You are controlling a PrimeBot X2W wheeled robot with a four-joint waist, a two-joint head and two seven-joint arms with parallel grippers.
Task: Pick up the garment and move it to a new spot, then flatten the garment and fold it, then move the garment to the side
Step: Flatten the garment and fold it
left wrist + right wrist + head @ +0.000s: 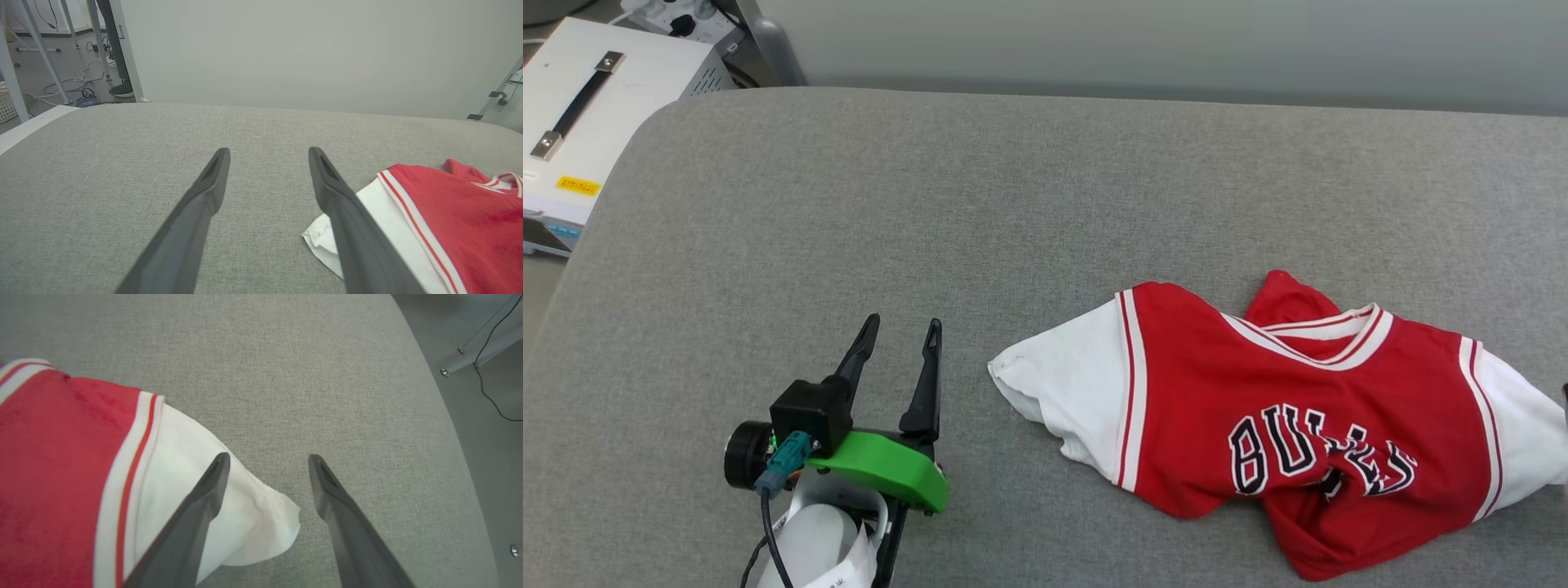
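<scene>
The garment (1258,392) lies crumpled on the right half of the grey padded table (1013,188). It is a red jersey with white sleeves, and its black "BULLS" lettering faces up. My left gripper (904,322) stands open above the table, just left of the garment's left white sleeve (1062,384). In the left wrist view the gripper (269,151) has bare table between its fingers, and that sleeve (380,220) runs under the right finger. My right gripper (269,457) is open over the tip of the other white sleeve (245,514), holding nothing.
A white case with a black handle (596,106) stands off the table's far left corner. The table's rounded right edge (445,416) drops to floor with metal legs and a cable (490,396). More legs and cables (81,94) lie beyond the far left edge.
</scene>
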